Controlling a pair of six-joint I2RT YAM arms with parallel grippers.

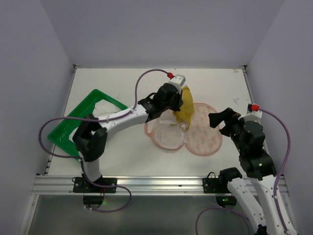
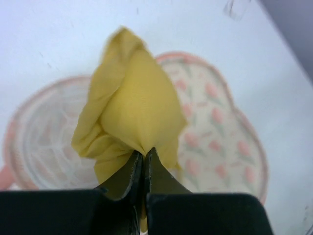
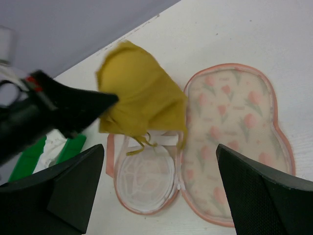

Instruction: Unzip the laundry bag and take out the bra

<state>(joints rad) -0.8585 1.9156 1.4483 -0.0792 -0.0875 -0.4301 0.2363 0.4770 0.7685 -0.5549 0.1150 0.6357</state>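
Note:
The laundry bag [image 1: 203,134] lies opened flat on the table, its printed half on the right and its white mesh half [image 1: 167,135] on the left; it also shows in the right wrist view [image 3: 230,132] and the left wrist view [image 2: 215,127]. My left gripper [image 1: 181,100] is shut on the mustard-yellow bra [image 1: 187,105] and holds it lifted above the bag. The bra hangs bunched from the fingers in the left wrist view [image 2: 132,112] and shows in the right wrist view [image 3: 139,93]. My right gripper [image 1: 220,120] is open and empty, raised at the bag's right side.
A green plastic tray [image 1: 78,128] with a white item in it lies at the left of the table. White walls enclose the table at back and sides. A metal rail runs along the near edge.

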